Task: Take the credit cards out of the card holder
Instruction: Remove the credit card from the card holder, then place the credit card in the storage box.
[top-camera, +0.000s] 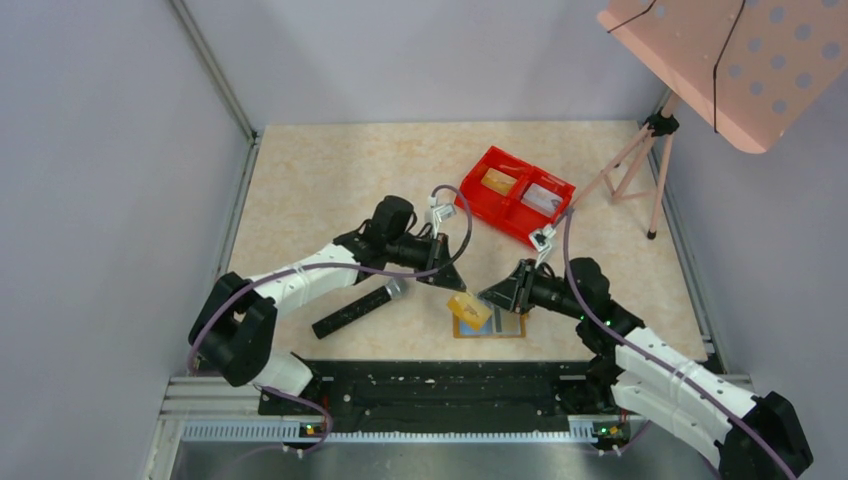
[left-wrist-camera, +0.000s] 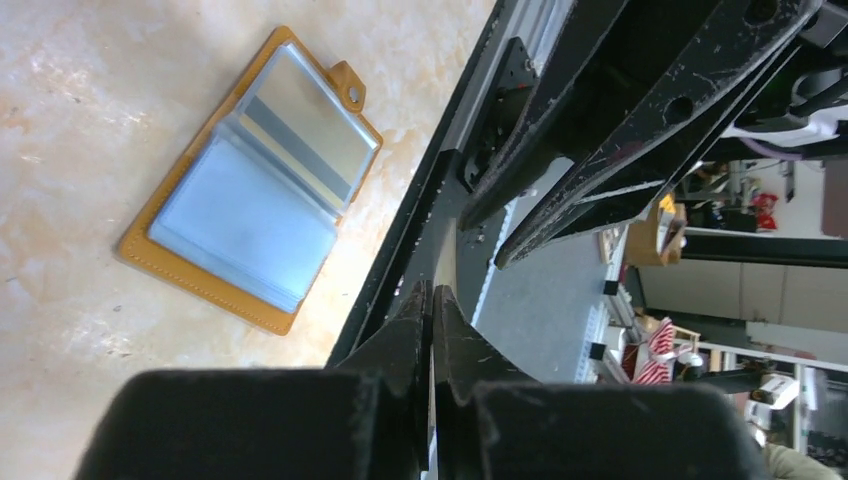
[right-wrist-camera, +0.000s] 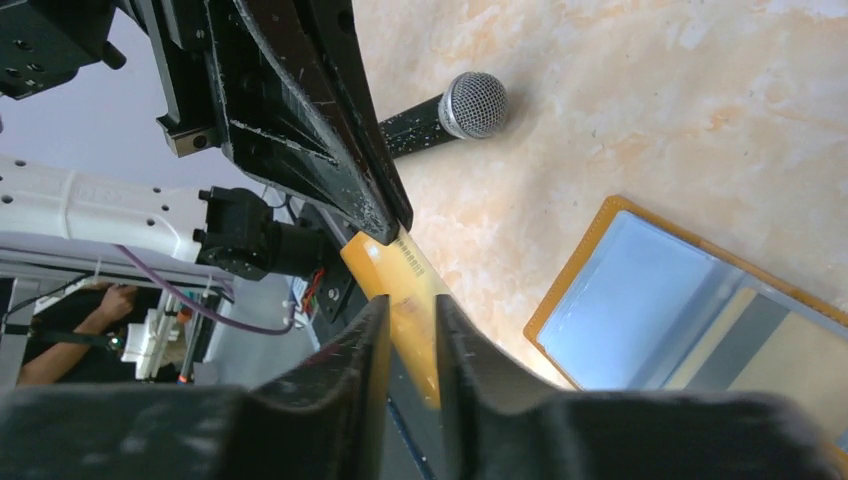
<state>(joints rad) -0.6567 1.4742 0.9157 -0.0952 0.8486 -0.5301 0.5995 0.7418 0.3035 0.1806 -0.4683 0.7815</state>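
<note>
The card holder (top-camera: 503, 328) lies open near the table's front edge, tan-brown outside and light blue and grey inside. It also shows in the left wrist view (left-wrist-camera: 250, 190) and the right wrist view (right-wrist-camera: 680, 310). A yellow-gold credit card (top-camera: 470, 309) hangs tilted just above the holder's left end. My left gripper (top-camera: 452, 283) is shut on its upper end, and the left wrist view (left-wrist-camera: 432, 300) shows the jaws closed on a thin edge. My right gripper (top-camera: 497, 298) stands narrowly open, its jaws either side of the card's lower corner (right-wrist-camera: 405, 285).
A black microphone (top-camera: 360, 308) lies left of the holder, also in the right wrist view (right-wrist-camera: 470, 105). A red two-compartment tray (top-camera: 521, 191) holding small items stands behind. A pink stand (top-camera: 640, 160) is at the back right. A black rail runs along the front edge.
</note>
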